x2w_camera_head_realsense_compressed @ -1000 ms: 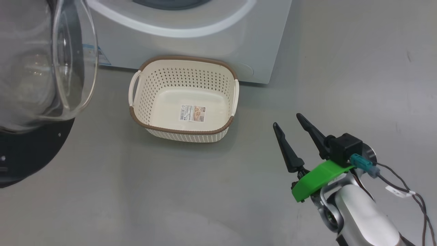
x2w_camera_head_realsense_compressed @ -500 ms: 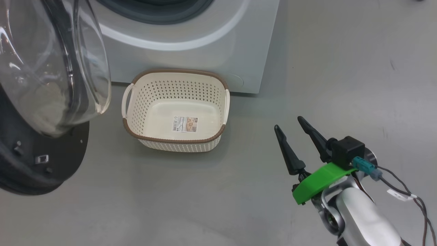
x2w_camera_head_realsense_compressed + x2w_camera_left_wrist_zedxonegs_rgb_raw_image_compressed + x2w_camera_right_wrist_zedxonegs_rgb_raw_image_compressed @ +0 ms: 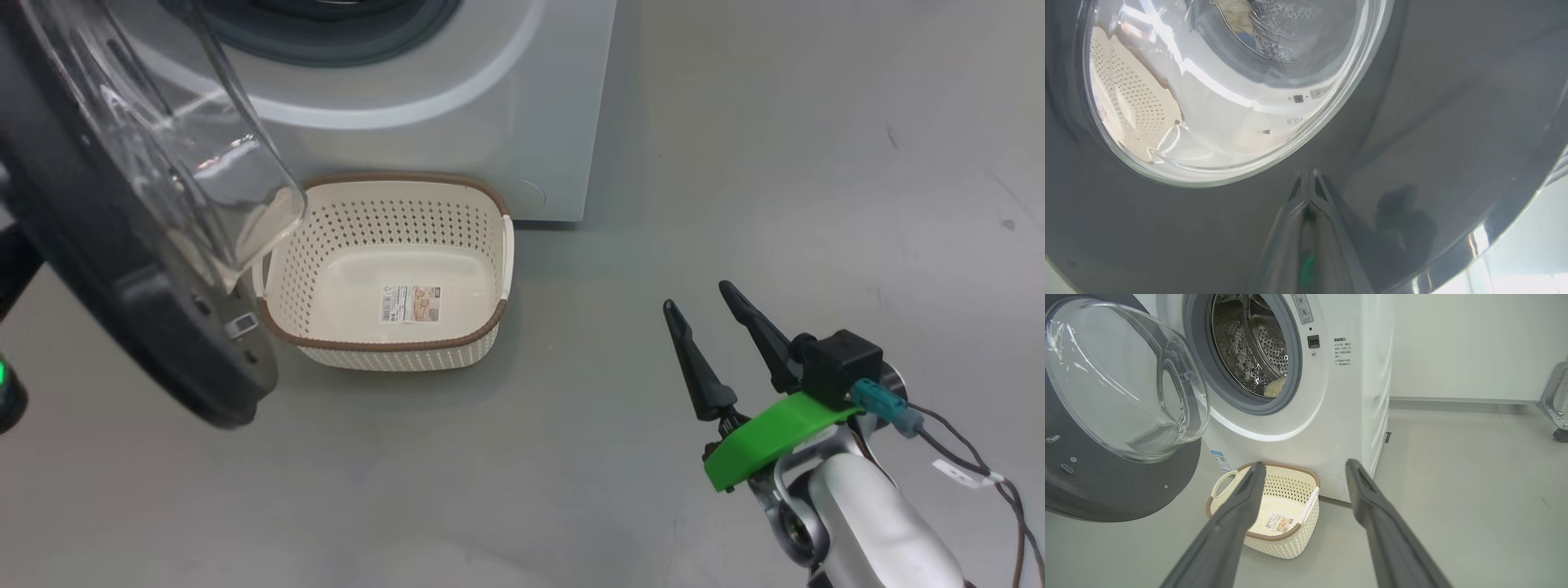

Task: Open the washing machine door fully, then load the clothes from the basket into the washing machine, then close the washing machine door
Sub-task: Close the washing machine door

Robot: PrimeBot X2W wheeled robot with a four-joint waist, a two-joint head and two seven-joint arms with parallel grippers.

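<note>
My left gripper (image 3: 1308, 204), clenched on nothing, leans on the glossy rim of the washing machine door (image 3: 1412, 122). It could skid off and leave the door ajar. My right gripper (image 3: 696, 296) hangs released, lower right. The clothes (image 3: 1274, 388) sit in the drum (image 3: 1249, 347), and the basket (image 3: 392, 345) is empty.

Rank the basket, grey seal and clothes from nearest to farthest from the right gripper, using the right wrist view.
1. basket, on the floor, lower middle.
2. grey seal, ringing the drum mouth.
3. clothes, deeper inside the drum.
</note>
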